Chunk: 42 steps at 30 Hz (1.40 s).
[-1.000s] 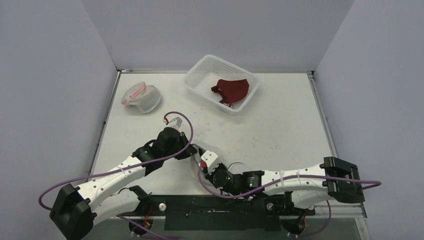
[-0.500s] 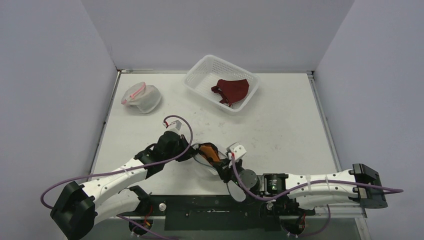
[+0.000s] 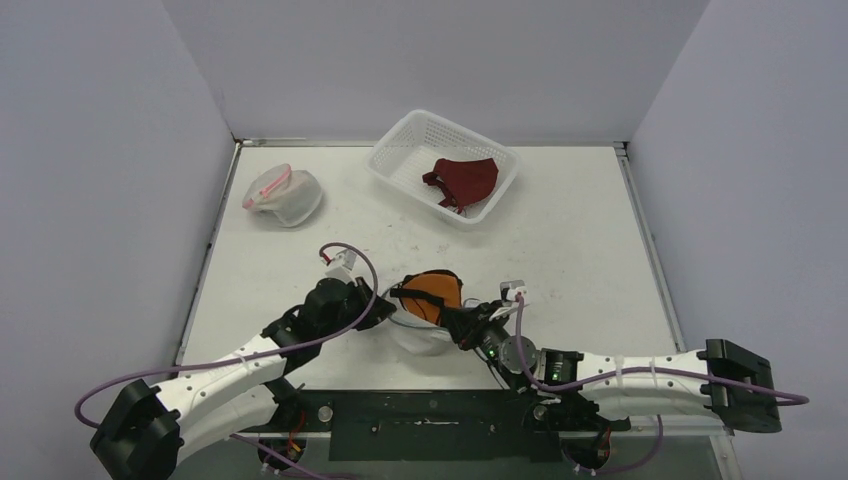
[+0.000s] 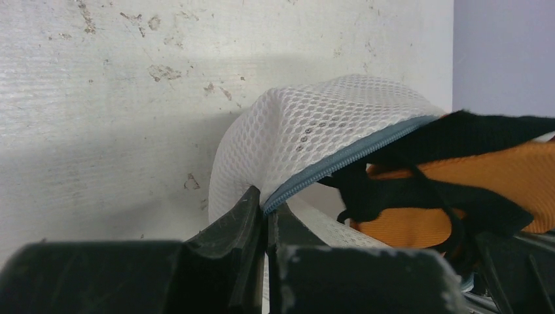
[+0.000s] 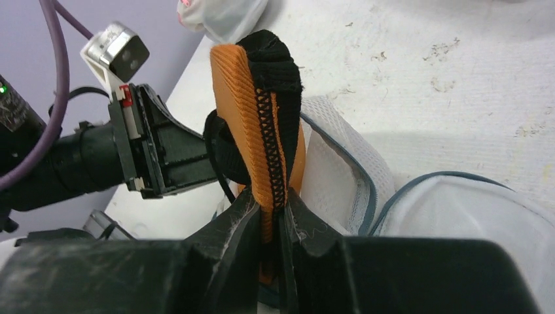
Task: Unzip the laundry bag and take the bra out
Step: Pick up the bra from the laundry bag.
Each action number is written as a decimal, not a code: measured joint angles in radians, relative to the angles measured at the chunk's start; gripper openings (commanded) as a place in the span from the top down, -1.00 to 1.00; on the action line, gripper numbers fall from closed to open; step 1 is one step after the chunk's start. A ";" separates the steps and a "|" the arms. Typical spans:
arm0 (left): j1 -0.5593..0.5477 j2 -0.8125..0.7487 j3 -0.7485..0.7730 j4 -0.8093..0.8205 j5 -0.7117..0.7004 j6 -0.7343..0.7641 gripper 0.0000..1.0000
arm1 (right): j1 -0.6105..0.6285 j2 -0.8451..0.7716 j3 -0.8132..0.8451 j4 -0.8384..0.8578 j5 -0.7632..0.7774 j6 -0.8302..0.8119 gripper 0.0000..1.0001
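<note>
The white mesh laundry bag (image 3: 418,340) sits unzipped midway along the tabletop's near edge, its zipper rim pinched by the left gripper (image 4: 265,210). The right gripper (image 5: 275,208) pinches the orange bra (image 5: 252,118), which is held broad face up, half out of the bag, its long axis pointing toward the far edge.

Left claw (image 4: 265,210) and right claw (image 5: 280,208) both tightly closed, low, tips near each other.
</note>
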 measured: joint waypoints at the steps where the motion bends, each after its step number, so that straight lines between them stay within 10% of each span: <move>1: -0.001 -0.010 -0.008 0.008 0.001 -0.002 0.88 | -0.010 -0.001 0.000 0.011 -0.005 0.006 0.89; 8: -0.002 -0.056 -0.024 0.014 0.012 -0.019 0.51 | -0.041 0.022 0.108 -0.021 -0.081 -0.034 0.89; 16: 0.003 -0.069 -0.024 0.006 0.016 -0.028 1.00 | -0.045 0.001 0.164 -0.068 -0.130 -0.076 0.89; 26: 0.011 -0.038 -0.024 0.006 0.016 -0.028 0.97 | -0.058 -0.072 0.164 -0.093 -0.129 -0.078 0.89; 42: 0.077 -0.153 -0.011 -0.183 0.025 -0.021 -0.73 | -0.063 -0.167 0.365 -0.353 -0.097 -0.153 0.89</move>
